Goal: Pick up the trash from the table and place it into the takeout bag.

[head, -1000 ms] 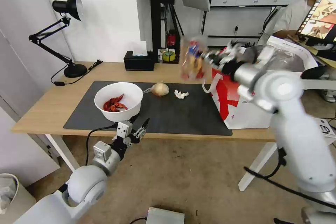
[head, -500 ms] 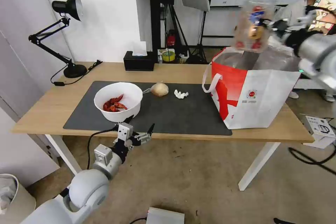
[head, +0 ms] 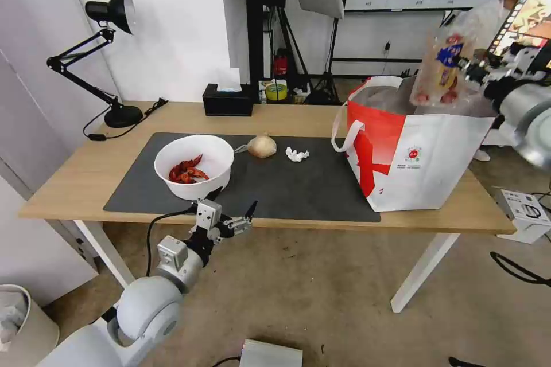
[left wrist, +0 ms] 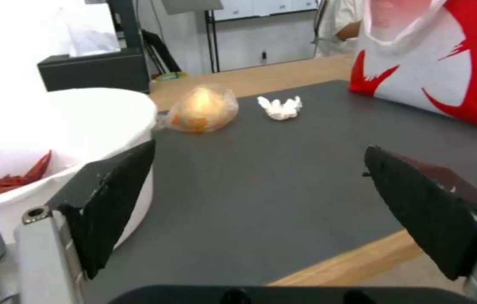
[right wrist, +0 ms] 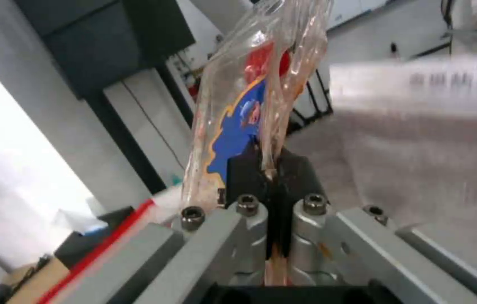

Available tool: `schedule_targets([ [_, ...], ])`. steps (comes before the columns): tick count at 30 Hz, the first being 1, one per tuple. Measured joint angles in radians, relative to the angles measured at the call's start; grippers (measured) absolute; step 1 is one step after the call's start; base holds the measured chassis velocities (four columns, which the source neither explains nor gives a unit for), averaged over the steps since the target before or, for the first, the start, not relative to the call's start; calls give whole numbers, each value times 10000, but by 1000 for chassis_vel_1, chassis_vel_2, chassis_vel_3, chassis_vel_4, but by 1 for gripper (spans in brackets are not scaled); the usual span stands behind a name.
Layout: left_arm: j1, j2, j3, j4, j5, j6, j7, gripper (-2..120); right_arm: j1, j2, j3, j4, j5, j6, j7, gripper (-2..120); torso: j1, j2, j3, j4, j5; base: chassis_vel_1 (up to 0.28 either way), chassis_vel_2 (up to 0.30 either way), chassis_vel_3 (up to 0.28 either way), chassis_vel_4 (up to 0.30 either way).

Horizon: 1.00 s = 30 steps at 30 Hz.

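Down it comes: the right tool has dropped the clear tray from high above the bag half a second ago to right over its open mouth, lower edge now dipping past the rim. In the right wrist view the tool's black fingers are pinched tight on the tray's edge, blue label and red bits showing through the plastic, foil lining blurred alongside.

Over on the left, the left tool hangs just off the table's front edge, below the bowl, having drifted a touch rightward. From its wrist camera the tool is wide open, jaws spread and gripping nothing.

Still on the dark mat: the bowl with red shells, the tan wrapped lump just beside it, and the tissue a little further right, apart from both. The bag stands upright at the table's right end, one handle drooping over its red side. At the back, a black tissue box and a lamp.
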Motion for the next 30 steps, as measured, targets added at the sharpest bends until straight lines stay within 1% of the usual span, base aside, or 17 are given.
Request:
schedule_targets([
  [4,-8,2,-3,5,25,0,-32,100,-124,196,0,-63,270,-2,69,0,0,0,0,1,-1,0,0,0,0],
  [6,-27,-28,33,24,79,0,-54,100,-137,283,48,7,688,-39,246,0,0,0,0,2,-3,0,0,0,0],
  [12,-11,-85,82,41,128,0,-57,100,-351,276,186,124,865,-58,345,0,0,0,0,2,-3,0,0,0,0],
  [15,-6,-89,115,42,151,0,-57,100,-610,250,365,273,1177,-100,503,0,0,0,0,0,-2,0,0,0,0],
  [18,-54,-71,165,39,156,4,-56,100,-939,286,603,475,1706,-169,874,0,-1,0,0,0,-2,0,0,0,0],
  [26,-76,-45,207,4,169,22,-55,100,-1311,336,853,654,2082,-288,1139,0,0,0,0,0,0,0,0,0,0],
  [30,32,-74,208,1,278,24,-54,100,-1349,293,916,776,2360,-433,1435,0,0,1,0,1,-1,0,0,0,0],
])
